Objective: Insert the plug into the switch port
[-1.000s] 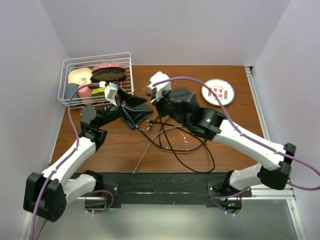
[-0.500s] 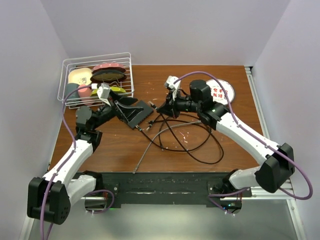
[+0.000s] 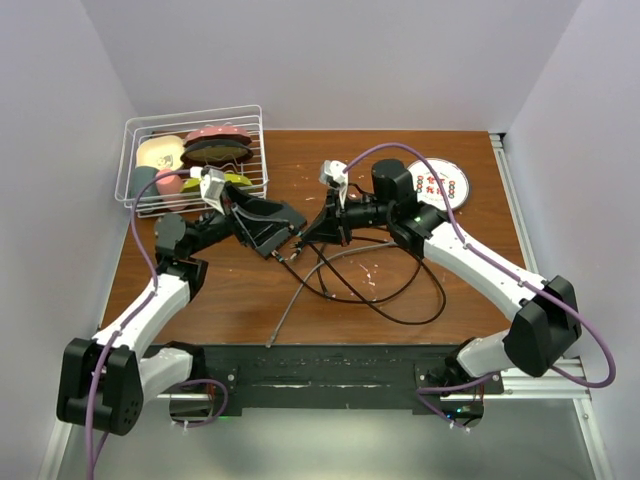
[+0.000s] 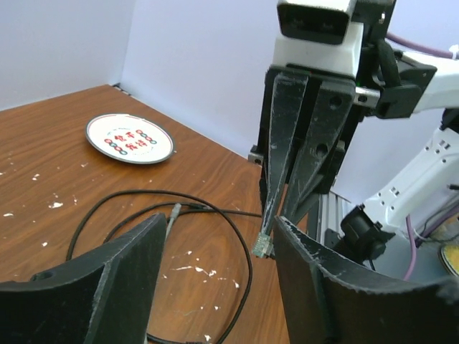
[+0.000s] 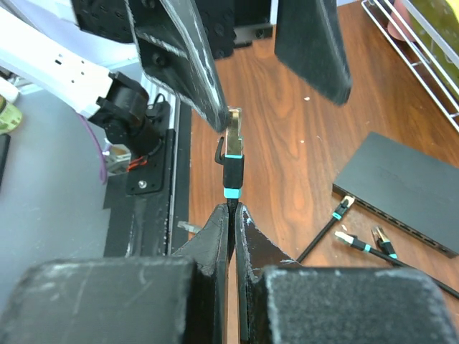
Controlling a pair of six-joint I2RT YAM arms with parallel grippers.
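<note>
Top external view, left side: a wire basket (image 3: 195, 114) stands at the far-left corner of the tabletop (image 3: 230, 300). Just right of it, the left end effector (image 4: 219, 229) hangs above the tabletop with its jaws partly open and the tip of a plug between them.

The switch (image 5: 401, 190) lies flat on the tabletop under and beside the left end effector. In the right wrist view it shows as a matte-black box. Its port cannot be made out in any view.

At centre, the right end effector (image 5: 231, 215) is clamped on a black cord just behind the plug (image 5: 234, 132). The plug is held in the air, in line with the fingers. Its tip is close beside one finger of the left end effector and well apart from the switch. Contact with that finger cannot be determined.

Three loose plugs (image 5: 345, 203) lie on the tabletop near the switch edge. Black cable (image 4: 136, 191) loops across the centre of the tabletop.

Far right, a round white disc (image 3: 437, 185) with red marks lies flat.
</note>
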